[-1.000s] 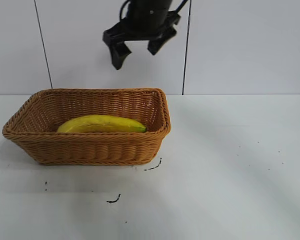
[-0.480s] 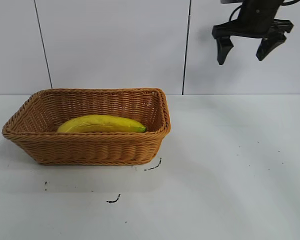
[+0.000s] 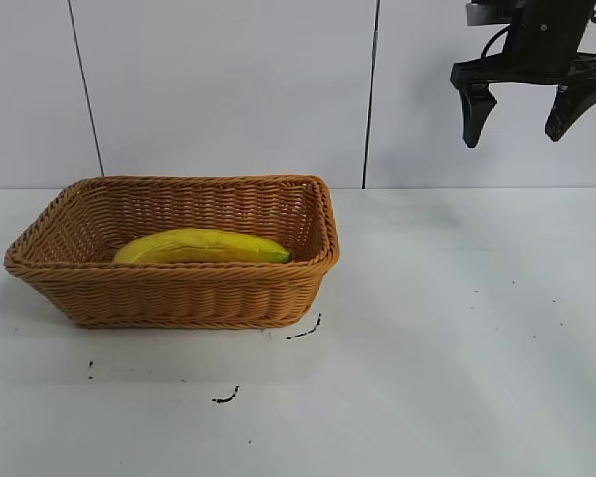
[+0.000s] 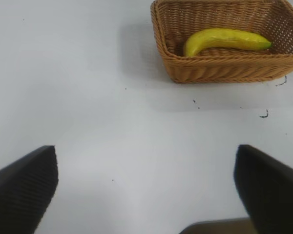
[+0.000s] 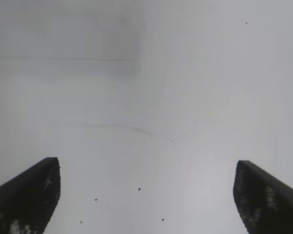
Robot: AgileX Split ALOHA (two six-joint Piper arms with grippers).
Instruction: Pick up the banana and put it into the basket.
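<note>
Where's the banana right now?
The banana lies lengthwise inside the basket, on the left side of the table in the exterior view. The open right gripper hangs high, far to its right.

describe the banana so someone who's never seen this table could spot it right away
Start at the wicker basket, the largest thing on the white table, at its left side in the exterior view. The banana lies lengthwise on the basket's floor, below the rim. It is the only yellow thing in sight, long and gently curved, with a greenish tip toward the basket's right end.
</note>
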